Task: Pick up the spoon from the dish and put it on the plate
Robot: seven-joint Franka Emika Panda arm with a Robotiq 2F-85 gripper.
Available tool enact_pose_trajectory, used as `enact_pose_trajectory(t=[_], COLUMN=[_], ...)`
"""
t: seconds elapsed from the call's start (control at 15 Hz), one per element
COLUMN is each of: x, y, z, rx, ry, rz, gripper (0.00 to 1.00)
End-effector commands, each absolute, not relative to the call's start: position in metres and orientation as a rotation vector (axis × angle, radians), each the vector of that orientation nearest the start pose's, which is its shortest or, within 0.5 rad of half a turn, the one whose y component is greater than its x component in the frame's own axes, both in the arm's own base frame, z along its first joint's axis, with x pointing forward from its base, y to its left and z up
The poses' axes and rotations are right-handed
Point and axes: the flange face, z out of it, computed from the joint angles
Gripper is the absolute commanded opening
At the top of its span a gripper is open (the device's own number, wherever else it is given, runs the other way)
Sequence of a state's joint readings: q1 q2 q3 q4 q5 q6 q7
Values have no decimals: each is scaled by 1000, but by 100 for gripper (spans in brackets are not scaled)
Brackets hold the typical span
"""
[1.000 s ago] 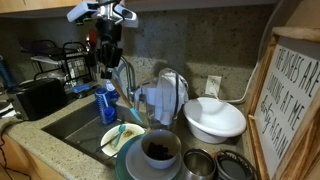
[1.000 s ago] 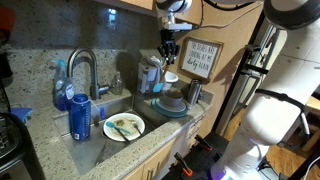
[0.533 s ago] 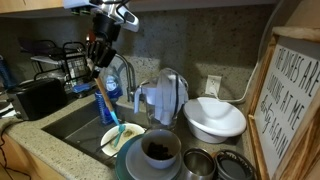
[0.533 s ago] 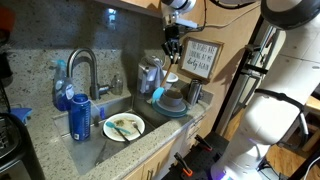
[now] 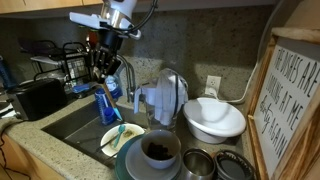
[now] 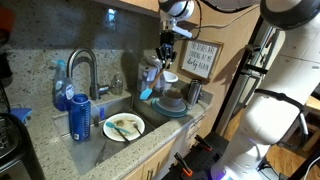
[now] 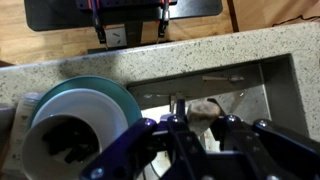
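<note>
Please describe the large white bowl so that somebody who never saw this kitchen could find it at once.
Find the framed sign with black lettering standing on the counter. Directly beside it stands the large white bowl. It is deep and plain white, unlike the smaller bowl with dark contents, which sits on a teal-rimmed plate.

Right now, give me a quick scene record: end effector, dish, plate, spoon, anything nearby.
end effector: raised high above the counter; mostly closed, holding a wooden-handled spatula with a teal head
dish: large white bowl on the counter, next to the framed sign
plate: lies in the sink, with a pale green utensil on it
spoon: lies on the plate in the sink
small bowl: dark contents, sits on the teal-rimmed plate
</note>
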State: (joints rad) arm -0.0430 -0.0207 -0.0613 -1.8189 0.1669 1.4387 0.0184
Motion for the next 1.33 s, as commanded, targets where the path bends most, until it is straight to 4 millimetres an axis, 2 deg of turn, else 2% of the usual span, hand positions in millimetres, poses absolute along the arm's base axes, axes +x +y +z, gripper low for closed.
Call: enact_pose_trajectory(t=[0.0,0.27,0.67,0.73,0.8,0.87,1.27], x=[525,532,544,544,545,545,544], y=[-11,14,49,51,53,54,51], z=[483,453,416,413,411,408,407], rx=[-2912,-2925,-2932,-2937,-2936,-2942,-2955], ry=[106,49,-37,-42,-44,-44,-32], rz=[454,401,430,432,438,440,423], gripper=[6,6,6,15,51,52,96])
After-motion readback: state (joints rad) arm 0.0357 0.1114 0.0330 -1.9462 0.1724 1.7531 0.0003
